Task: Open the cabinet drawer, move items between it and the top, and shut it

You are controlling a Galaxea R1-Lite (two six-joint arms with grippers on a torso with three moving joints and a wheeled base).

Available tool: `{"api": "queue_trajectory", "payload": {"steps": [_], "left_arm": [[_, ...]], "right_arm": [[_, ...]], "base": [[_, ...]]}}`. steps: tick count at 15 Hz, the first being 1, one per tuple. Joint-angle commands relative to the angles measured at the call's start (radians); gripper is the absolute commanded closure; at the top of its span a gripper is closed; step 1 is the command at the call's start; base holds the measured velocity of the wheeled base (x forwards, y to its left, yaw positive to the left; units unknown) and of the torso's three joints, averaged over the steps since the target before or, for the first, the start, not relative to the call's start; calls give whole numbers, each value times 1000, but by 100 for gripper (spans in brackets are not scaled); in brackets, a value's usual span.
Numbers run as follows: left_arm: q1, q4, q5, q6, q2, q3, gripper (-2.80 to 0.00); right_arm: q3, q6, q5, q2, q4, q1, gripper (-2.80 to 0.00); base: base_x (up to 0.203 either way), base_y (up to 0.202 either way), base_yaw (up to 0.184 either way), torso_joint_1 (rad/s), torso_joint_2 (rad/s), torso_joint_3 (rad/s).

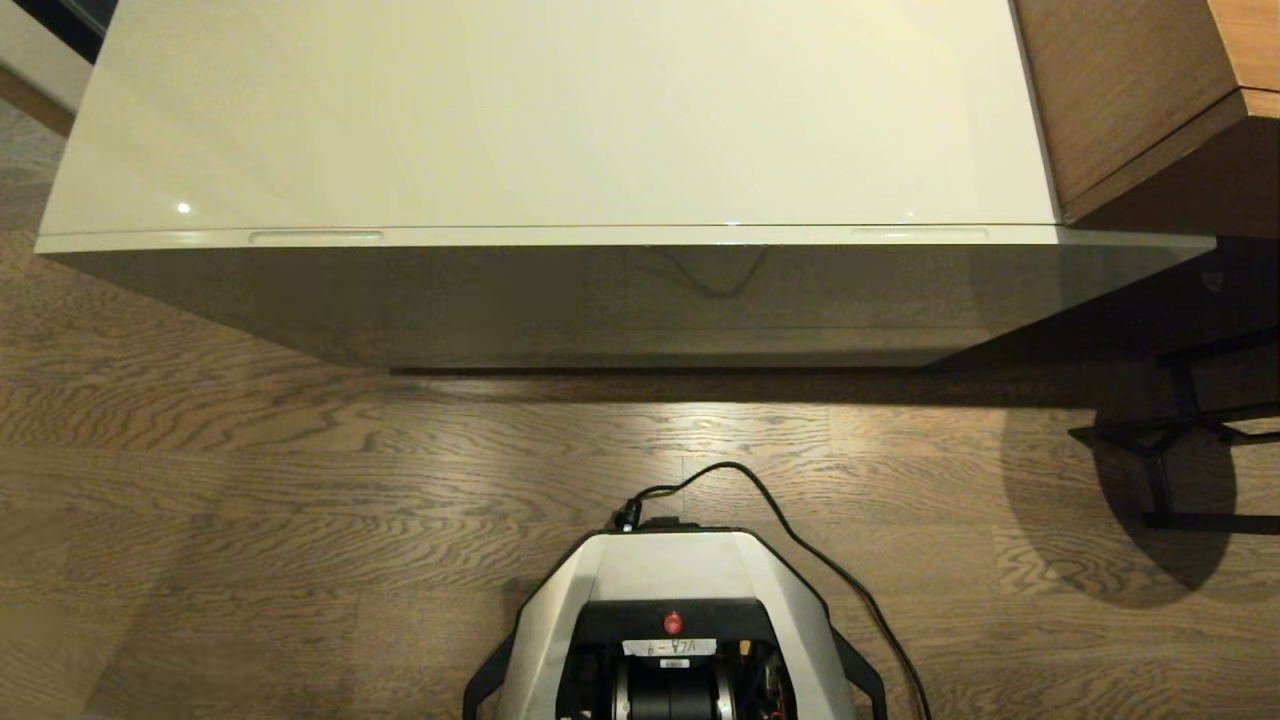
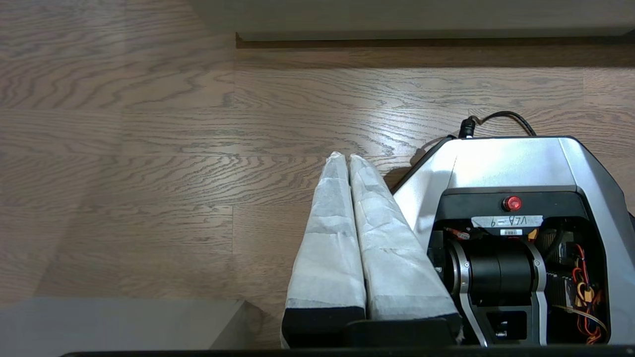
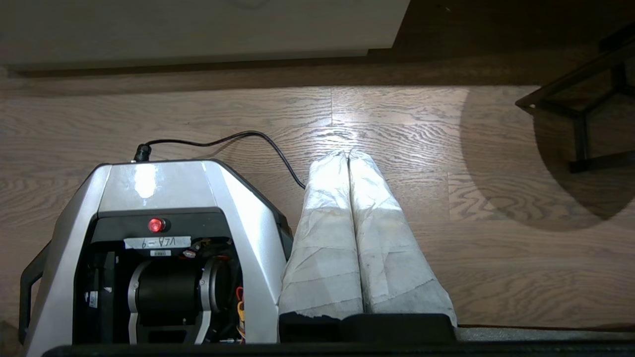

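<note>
Stood before the cabinet with drawer [image 1: 620, 238] shut and top [image 1: 560, 110] bare. Left hand [image 2: 349, 158] and right hand [image 3: 349, 154] each shut, parked beside base. Everything left undone.

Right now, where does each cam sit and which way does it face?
Head: high up, facing forward and down at the glossy cream-white cabinet top, the closed drawer and the robot's silver-grey base.
Left wrist: behind the shut left pincer, facing down at the brown wooden floor.
Right wrist: behind the shut right pincer, same aim.
Shared: base, floor, cabinet foot.
</note>
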Motion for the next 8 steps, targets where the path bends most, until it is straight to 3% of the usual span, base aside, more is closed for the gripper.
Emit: {"api": "queue_trajectory", "payload": {"steps": [1, 8], "left_arm": [[-1, 0, 1, 1, 2, 0, 0], [1, 0, 1, 0, 2, 0, 0]], "right_arm": [[2, 0, 0, 1, -1, -1, 0], [2, 0, 0, 1, -1, 0, 0]], "base": [[0, 0, 0, 0, 0, 0], [0, 0, 0, 0, 0, 0]]}}
